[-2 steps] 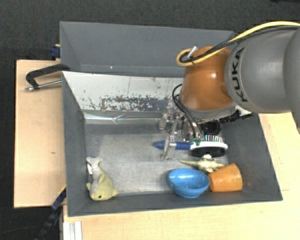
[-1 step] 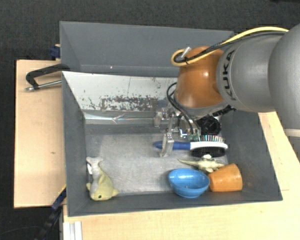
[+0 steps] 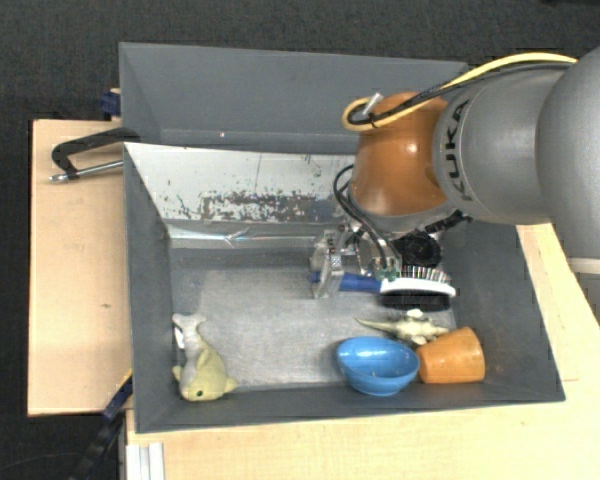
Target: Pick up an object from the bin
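Camera view: the gripper (image 3: 330, 265) hangs low near the centre of the bin (image 3: 150, 298); whether it is parted or closed is unclear. A blue-handled brush (image 3: 417, 290) lies just beside it at 3 o'clock, and a blue bowl (image 3: 378, 364) at 5 o'clock.

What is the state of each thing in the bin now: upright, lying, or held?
blue bowl: upright, opening up.
orange cup: lying on its side beside the bowl.
pale toy animal: lying flat behind the bowl.
brush: lying by the gripper; whether held, cannot tell.
yellow plush toy: lying alone in a corner.
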You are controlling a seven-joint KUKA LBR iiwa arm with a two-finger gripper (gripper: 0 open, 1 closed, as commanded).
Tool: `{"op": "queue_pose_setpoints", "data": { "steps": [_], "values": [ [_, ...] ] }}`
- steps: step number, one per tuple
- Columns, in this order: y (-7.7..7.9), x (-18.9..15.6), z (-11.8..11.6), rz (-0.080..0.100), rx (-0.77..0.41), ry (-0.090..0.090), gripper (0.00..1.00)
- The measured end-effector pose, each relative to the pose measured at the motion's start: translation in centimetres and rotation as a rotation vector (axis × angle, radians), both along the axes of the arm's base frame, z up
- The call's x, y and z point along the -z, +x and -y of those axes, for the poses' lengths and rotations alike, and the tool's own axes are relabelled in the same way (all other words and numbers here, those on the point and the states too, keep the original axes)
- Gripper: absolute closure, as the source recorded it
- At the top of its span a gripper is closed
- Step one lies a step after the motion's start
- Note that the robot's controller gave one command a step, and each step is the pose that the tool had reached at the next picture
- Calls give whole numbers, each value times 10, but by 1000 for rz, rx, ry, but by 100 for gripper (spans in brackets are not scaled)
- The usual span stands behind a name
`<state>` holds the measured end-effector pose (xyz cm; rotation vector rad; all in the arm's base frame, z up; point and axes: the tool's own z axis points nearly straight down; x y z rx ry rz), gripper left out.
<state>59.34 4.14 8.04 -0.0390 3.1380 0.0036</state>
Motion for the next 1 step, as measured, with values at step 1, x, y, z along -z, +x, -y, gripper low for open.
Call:
{"op": "queue_pose_setpoints", "data": {
  "steps": [1],
  "values": [
    [-19, -143, -20, 8, -8, 1, 100]
  ]
}}
